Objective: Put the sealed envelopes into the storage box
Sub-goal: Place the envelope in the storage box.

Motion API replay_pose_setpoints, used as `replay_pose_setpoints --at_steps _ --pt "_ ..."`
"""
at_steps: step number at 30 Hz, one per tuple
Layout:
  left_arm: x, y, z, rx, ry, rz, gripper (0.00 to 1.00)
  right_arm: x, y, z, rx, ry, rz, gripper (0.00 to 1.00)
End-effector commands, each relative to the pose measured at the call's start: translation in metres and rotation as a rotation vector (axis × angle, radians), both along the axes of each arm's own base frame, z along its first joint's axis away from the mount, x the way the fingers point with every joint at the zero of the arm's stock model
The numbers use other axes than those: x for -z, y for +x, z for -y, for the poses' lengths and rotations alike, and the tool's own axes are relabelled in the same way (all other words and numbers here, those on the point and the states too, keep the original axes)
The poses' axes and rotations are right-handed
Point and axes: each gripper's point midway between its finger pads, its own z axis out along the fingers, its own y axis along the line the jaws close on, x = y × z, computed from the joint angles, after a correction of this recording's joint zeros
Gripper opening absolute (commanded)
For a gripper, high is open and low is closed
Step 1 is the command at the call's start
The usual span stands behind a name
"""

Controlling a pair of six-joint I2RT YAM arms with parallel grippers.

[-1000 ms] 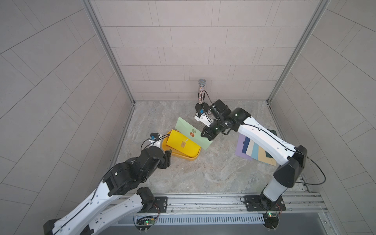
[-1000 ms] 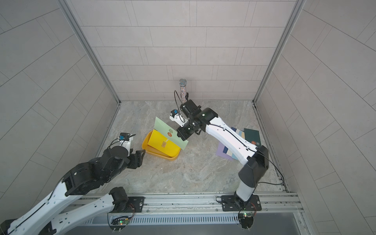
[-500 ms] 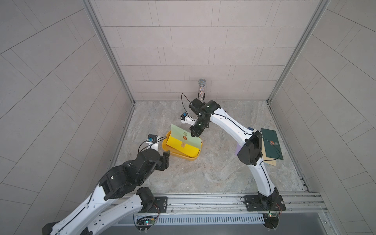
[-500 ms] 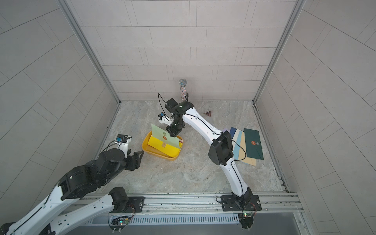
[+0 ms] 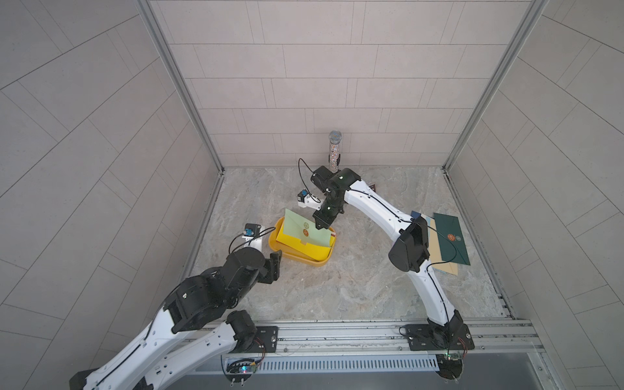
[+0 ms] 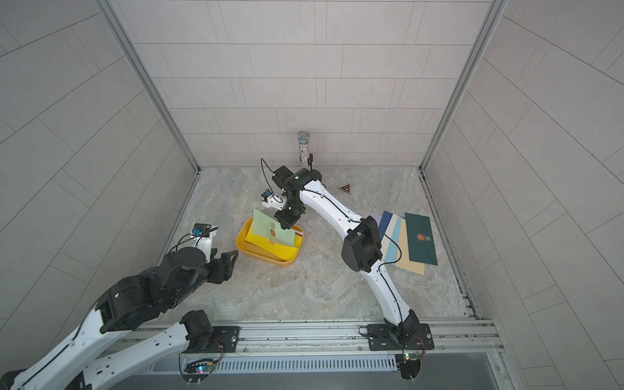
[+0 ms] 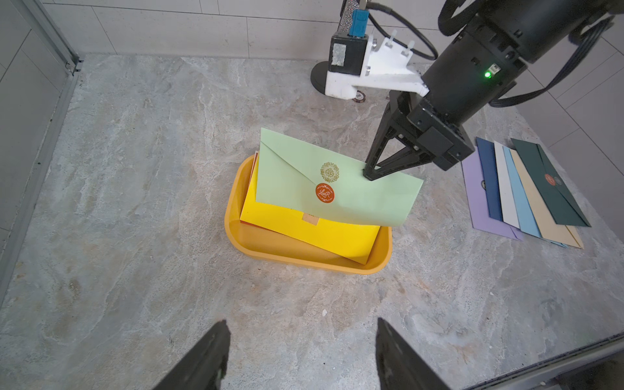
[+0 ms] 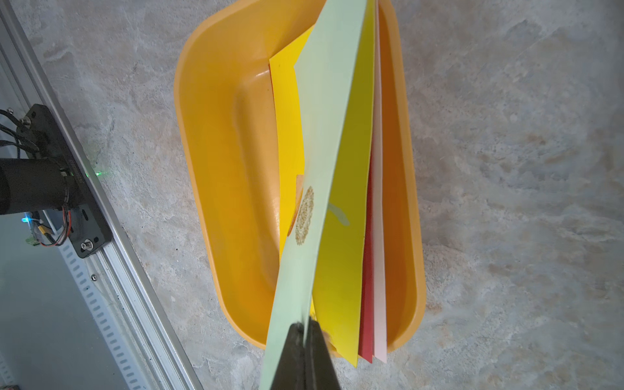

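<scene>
Right gripper (image 7: 370, 175) is clamped on a pale green paper envelope (image 7: 354, 202) held tilted over the shallow yellow plastic tray (image 7: 304, 260), perhaps already touching inside; lowering and release are called for next.

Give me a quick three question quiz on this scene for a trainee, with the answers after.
1. True or false: the right gripper is shut on the light green envelope.
2. Which envelope tops the fan lying outside the box? A lilac, B dark green, C cream.
3. Fill in: the left gripper is ___ and holds nothing.
Key: 1 true; 2 B; 3 open.
</scene>
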Motion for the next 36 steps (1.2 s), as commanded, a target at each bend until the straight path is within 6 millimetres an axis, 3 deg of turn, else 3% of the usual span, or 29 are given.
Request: replay_pose_setpoints --at_steps 1,11,22,29,36 --pt "0.003 0.001 -0.002 -0.003 0.018 0.003 0.72 0.015 0.004 0.001 -0.006 -0.028 -0.010 0.00" --pt "0.004 0.002 -0.001 -0.002 0.024 -0.001 0.72 -0.001 0.021 0.001 0.008 0.006 0.063 0.00" --pt "0.006 0.002 0.000 0.000 0.030 -0.007 0.73 -0.002 0.025 0.000 0.012 0.010 0.077 0.00" --pt "0.005 0.002 -0.001 -0.004 0.027 -0.002 0.73 -0.006 0.041 0.010 0.109 -0.038 0.137 0.00" --pt "0.004 0.002 -0.002 -0.003 0.022 0.002 0.73 0.010 0.026 0.017 0.192 -0.081 0.042 0.00"
